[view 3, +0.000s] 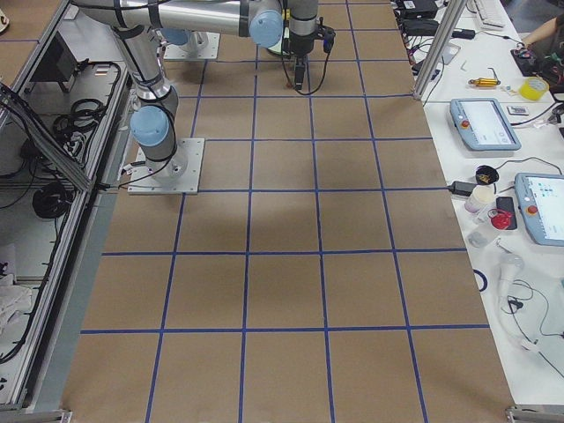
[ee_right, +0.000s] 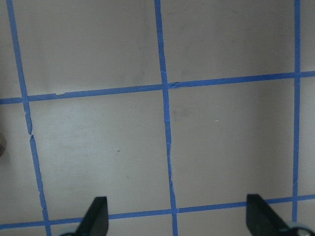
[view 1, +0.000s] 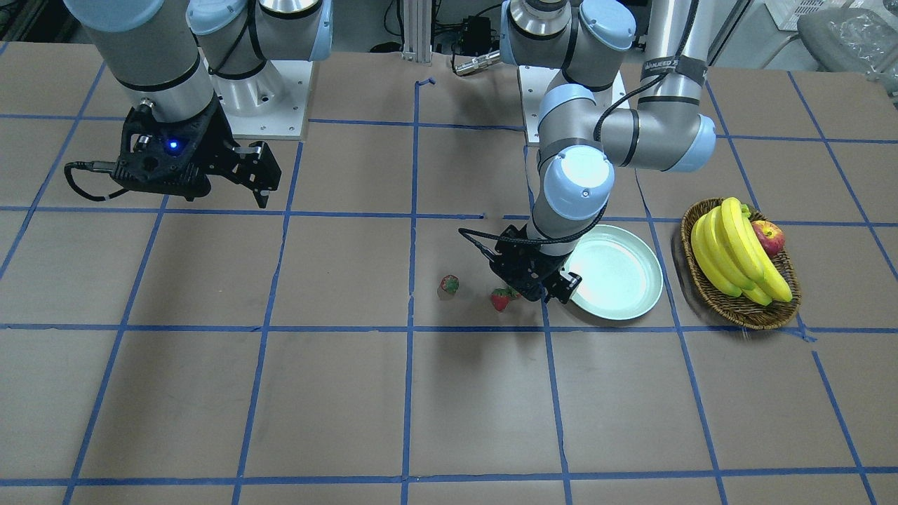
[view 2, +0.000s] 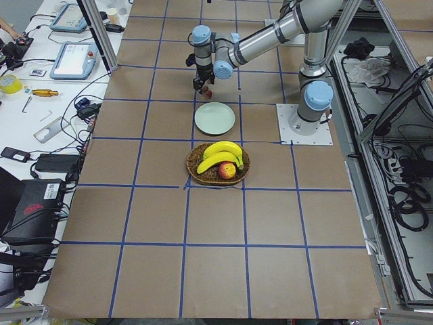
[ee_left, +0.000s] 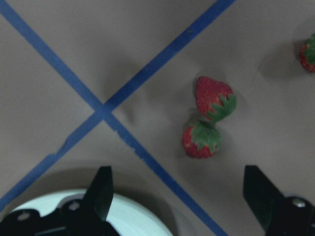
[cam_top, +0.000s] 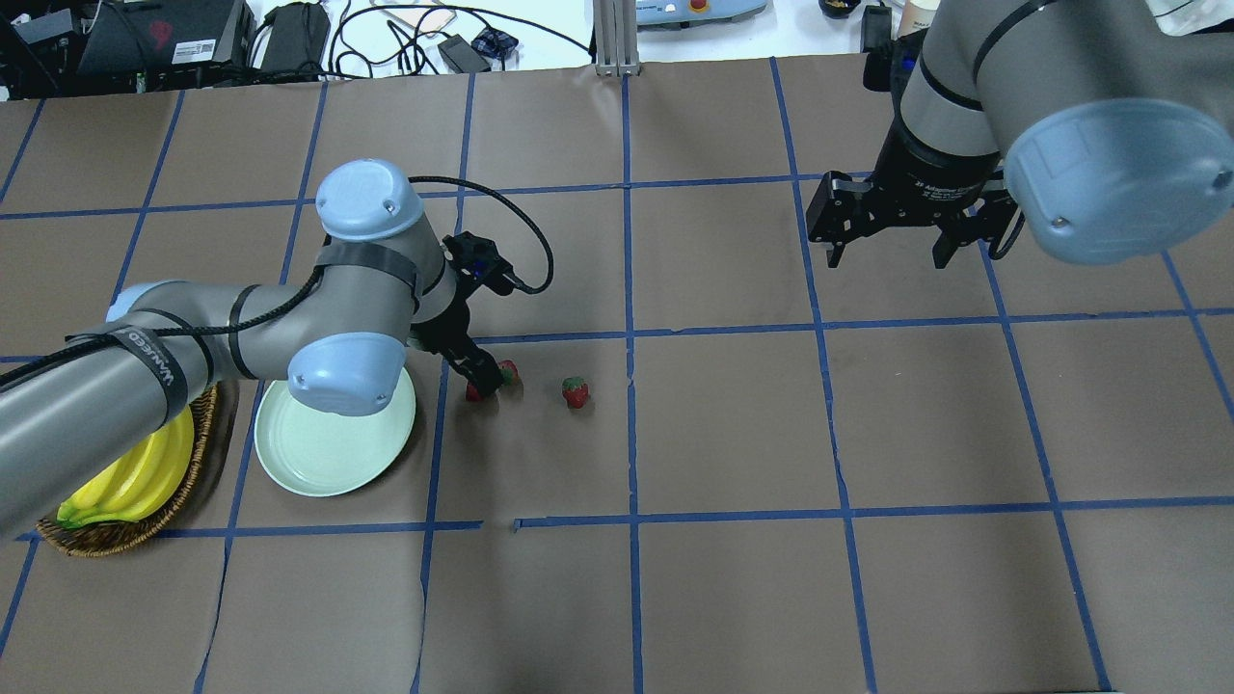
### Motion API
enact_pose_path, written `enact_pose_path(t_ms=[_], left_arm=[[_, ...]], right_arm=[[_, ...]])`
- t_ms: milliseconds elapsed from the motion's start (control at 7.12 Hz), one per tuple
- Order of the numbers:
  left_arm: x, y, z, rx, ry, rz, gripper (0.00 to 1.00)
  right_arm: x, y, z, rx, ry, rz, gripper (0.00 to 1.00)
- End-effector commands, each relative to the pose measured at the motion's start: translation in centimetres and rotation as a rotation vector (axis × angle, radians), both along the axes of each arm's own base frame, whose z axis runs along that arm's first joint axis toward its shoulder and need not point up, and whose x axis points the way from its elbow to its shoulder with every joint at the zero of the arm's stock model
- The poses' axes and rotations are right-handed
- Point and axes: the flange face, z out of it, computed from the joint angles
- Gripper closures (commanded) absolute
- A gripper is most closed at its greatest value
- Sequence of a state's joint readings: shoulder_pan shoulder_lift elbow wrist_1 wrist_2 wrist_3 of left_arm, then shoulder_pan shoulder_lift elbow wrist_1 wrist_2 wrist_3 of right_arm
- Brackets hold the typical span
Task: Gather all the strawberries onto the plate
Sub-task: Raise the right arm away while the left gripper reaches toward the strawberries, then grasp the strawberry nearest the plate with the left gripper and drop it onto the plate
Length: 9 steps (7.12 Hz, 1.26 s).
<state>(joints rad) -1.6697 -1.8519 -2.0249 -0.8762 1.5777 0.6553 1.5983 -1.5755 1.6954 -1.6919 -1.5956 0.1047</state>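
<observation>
Three small red strawberries lie on the brown table. Two are close together (ee_left: 214,98) (ee_left: 201,140), and the third (ee_left: 309,51) lies apart; it also shows in the overhead view (cam_top: 576,391). My left gripper (ee_left: 179,196) is open and empty, low over the table just short of the pair, between them and the plate (ee_left: 118,216). The pale mint plate (view 1: 617,280) holds nothing. In the front view, one strawberry of the pair (view 1: 499,299) shows beside the left gripper (view 1: 534,289). My right gripper (cam_top: 887,246) is open and empty, held high far from the berries.
A wicker basket (view 1: 744,312) with bananas (view 1: 729,245) and an apple (view 1: 768,237) stands beside the plate, away from the berries. Blue tape lines grid the brown table. The right wrist view shows only bare table between the right fingers (ee_right: 96,216).
</observation>
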Motion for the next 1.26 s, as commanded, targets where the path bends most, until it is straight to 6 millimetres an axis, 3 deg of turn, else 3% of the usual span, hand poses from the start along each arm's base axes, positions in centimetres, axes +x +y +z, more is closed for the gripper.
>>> enact_pose_path(t_ms=[0,281,561,842,982,1123], left_arm=[[-0.7,1.7,-2.3,-0.038,0.0,-0.033,0.14],[-0.7,1.6,-3.5,-0.016,0.002,-0.045,0.17],[-0.8,1.2,-3.3,-0.021,0.006,-0.066,0.51],[-0.8,-0.2,-1.5,-0.066,0.004,-0.091,0.98],[-0.2,-1.3,0.7,-0.092,-0.001,-0.118,1.0],[2.4,-2.7,2.8,-0.051,-0.053,-0.089,1.0]], right_arm=[[0.3,-0.1,0.6,-0.013,-0.01,-0.009,0.0],[-0.1,-0.5,1.0,-0.051,-0.002,-0.015,0.0],[-0.1,-0.1,1.6,-0.058,-0.011,-0.01,0.0],[-1.7,-0.5,1.7,-0.052,-0.014,-0.018,0.0],[-1.9,-0.5,2.2,-0.059,-0.014,0.011,0.0],[-1.7,0.6,3.4,-0.065,-0.028,0.014,0.0]])
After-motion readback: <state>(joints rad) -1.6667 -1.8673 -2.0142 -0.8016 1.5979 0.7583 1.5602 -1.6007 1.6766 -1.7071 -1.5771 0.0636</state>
